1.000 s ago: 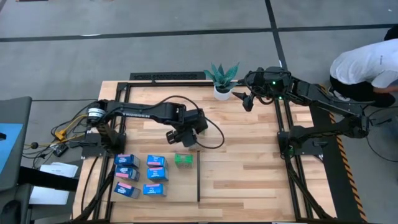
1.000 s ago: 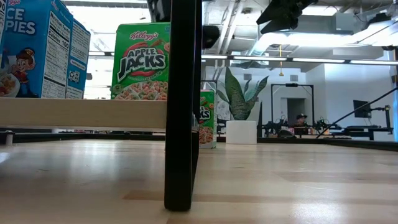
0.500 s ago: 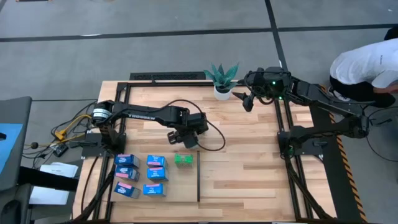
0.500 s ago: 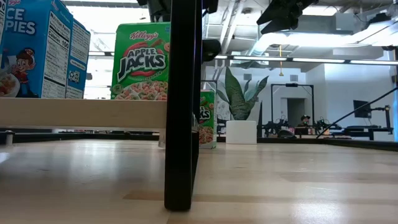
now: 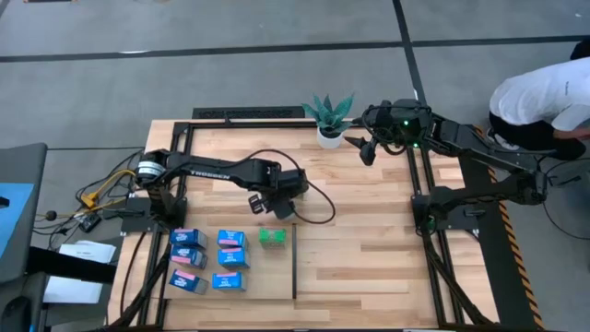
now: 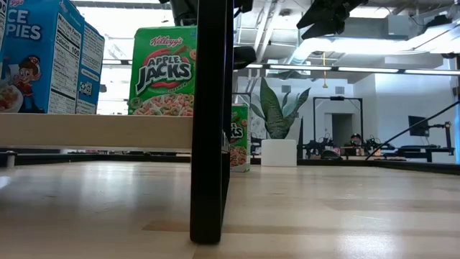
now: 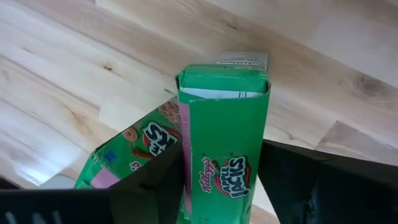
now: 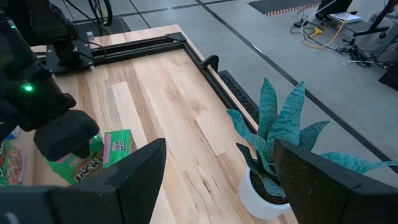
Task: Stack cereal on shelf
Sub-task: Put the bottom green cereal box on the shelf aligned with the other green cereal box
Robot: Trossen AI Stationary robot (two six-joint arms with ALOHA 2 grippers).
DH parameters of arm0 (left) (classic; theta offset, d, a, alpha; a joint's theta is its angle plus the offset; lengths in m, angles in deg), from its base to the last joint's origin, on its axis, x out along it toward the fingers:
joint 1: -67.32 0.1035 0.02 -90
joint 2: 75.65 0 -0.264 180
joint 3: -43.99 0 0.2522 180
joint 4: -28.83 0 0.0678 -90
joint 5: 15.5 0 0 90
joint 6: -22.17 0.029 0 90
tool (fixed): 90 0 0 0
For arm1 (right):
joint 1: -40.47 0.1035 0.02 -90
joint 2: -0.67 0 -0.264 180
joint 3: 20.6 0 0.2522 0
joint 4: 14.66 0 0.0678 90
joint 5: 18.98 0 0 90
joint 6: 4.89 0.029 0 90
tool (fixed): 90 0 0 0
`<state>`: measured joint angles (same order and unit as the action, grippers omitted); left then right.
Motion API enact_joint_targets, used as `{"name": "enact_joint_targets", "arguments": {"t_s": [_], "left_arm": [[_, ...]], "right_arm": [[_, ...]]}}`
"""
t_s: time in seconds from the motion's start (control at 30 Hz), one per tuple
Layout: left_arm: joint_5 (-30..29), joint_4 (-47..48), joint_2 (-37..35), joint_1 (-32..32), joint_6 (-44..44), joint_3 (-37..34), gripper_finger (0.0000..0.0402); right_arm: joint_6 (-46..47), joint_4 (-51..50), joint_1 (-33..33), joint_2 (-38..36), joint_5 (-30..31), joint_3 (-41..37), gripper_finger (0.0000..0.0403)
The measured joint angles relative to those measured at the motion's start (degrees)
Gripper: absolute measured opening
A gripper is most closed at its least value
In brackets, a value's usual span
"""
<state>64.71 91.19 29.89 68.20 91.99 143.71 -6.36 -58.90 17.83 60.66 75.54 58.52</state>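
The left end effector point(image 5: 275, 205) grips a green cereal box point(image 7: 225, 158) between its closed fingers, above the tabletop point(image 5: 369, 249) beside the shelf point(image 6: 93, 131). The right end effector point(image 5: 366, 148) hangs open near the potted plant point(image 5: 330, 118).

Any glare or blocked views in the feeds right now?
Low view: bright backlight behind the cereal boxes, and a black post blocks the middle. Left wrist view: evenly lit, green box between the fingers. High view: no glare on the table.
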Motion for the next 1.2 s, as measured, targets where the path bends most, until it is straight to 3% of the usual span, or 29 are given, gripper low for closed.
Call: {"name": "enact_joint_targets", "arguments": {"t_s": [0.23, 0.4, 1.2], "left_arm": [[-1.86, 1.4, 0.0, -1.69, -3.82, 0.2, 0.0154], [-0.61, 7.18, 0.0, -2.61, -11.53, 3.62, 0.0151], [-1.08, 41.1, -0.08, -6.07, -55.87, 37.62, 0.0151]], "right_arm": [[0.0, 0.0, -0.01, 0.02, 0.0, 0.0, 0.0317], [0.0, -0.02, -0.01, 0.01, 0.0, 0.0, 0.0317], [-0.35, 0.0, 0.01, 0.0, -0.02, 0.0, 0.0317]]}}
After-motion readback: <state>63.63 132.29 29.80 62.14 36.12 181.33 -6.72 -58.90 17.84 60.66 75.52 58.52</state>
